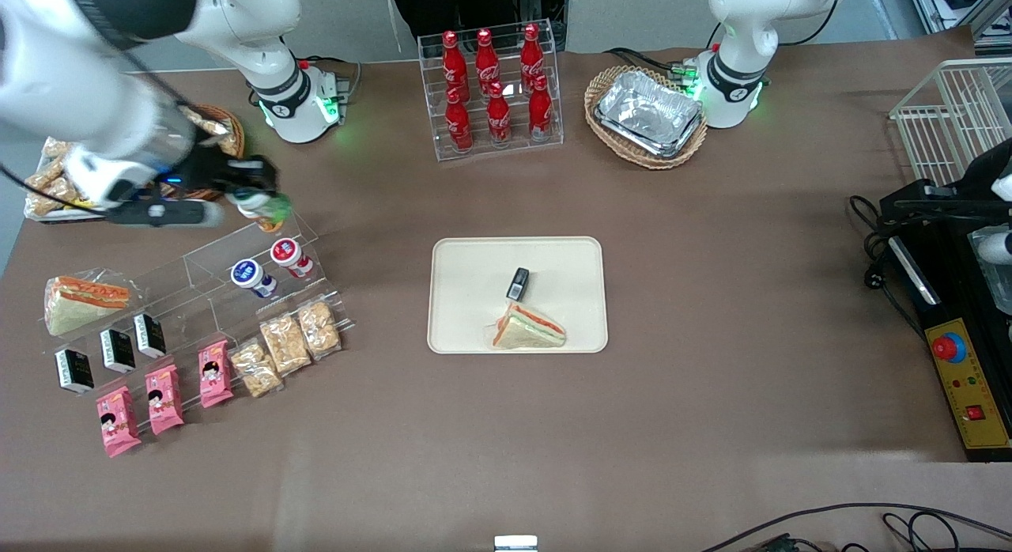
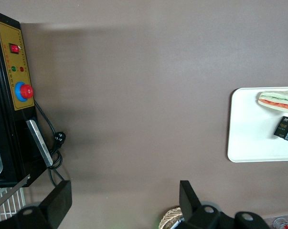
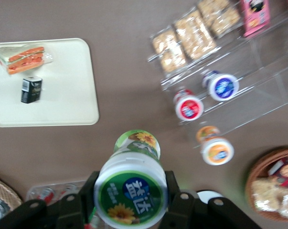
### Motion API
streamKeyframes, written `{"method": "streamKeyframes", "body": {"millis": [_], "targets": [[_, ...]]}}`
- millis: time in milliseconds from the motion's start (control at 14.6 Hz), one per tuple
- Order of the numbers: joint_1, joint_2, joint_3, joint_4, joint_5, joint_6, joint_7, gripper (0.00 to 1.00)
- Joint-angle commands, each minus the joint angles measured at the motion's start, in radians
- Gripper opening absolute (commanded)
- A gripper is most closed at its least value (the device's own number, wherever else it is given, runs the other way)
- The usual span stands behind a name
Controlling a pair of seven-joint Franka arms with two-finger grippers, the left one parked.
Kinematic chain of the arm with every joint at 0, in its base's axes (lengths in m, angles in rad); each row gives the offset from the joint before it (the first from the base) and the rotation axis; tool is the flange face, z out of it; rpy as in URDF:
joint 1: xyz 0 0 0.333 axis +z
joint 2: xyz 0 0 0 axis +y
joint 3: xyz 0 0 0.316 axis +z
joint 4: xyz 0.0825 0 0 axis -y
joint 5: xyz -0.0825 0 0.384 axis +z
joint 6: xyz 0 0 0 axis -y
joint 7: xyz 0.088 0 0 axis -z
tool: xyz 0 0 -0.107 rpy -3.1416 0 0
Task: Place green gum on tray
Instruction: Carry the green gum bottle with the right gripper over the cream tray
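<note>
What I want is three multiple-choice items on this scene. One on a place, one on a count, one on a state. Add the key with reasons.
1. Where is the green gum?
A at the parked arm's end of the table
B at the working arm's end
C at its middle

2. How many things lie on the tray?
A none
B two
C four

3. The gripper is:
A open
B shut on the green gum
C shut on nothing

Key:
1. B, the front view shows it held at that end.
2. B, a sandwich and a black box lie there.
3. B, the right wrist view shows the bottle clamped below its lid.
</note>
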Motion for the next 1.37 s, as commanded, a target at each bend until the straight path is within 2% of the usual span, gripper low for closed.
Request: {"method": "streamKeyframes", "body": {"millis": [0, 344, 687, 1031, 1305], "targets": [[0.046, 0.088, 0.069, 0.006, 0.022, 0.088, 0.166, 0.41], [0.154, 0.164, 0.069, -0.075, 0.021, 0.289, 0.286, 0.41], [0.253, 0.252, 0.069, -0.231, 0.01, 0.614, 0.378, 0.41], [0.292, 0.338, 0.069, -0.349, 0.008, 0.84, 0.392, 0.41], [0.329, 0.391, 0.068, -0.376, 0.007, 0.905, 0.394, 0.41]]}}
